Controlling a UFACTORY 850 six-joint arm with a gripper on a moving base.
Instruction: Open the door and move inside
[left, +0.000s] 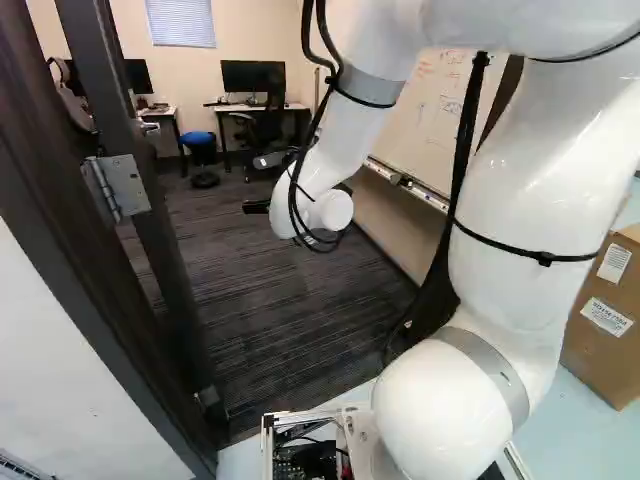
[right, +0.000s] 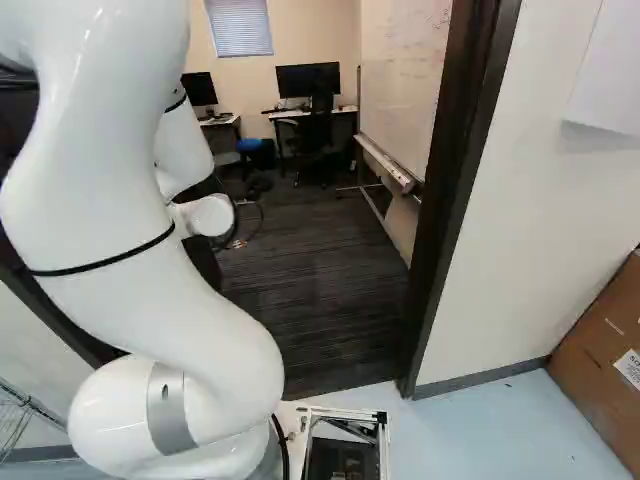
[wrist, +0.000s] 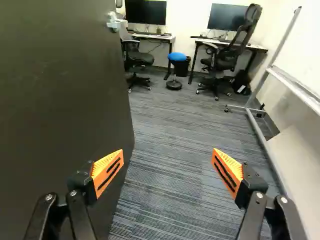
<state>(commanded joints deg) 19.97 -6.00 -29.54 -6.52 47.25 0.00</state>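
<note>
Gripper (left: 256, 207) spread wide, orange pads (wrist: 107, 172) well apart, pointing into the room over striped carpet (wrist: 170, 160). Just left of gripper: door (wrist: 60, 100), standing open, handle (wrist: 114, 23) near its far edge. Hinge (left: 125, 186) at left of left base view, dark door frame (right: 462, 190) right of arm in right base view. Right of gripper: whiteboard (left: 428, 115). Farther ahead: blue stool (wrist: 176, 57), desks (wrist: 150, 36), monitors (wrist: 145, 12), office chairs (wrist: 220, 61). Outside doorway: cardboard box (right: 600, 350), at right of right base view.
</note>
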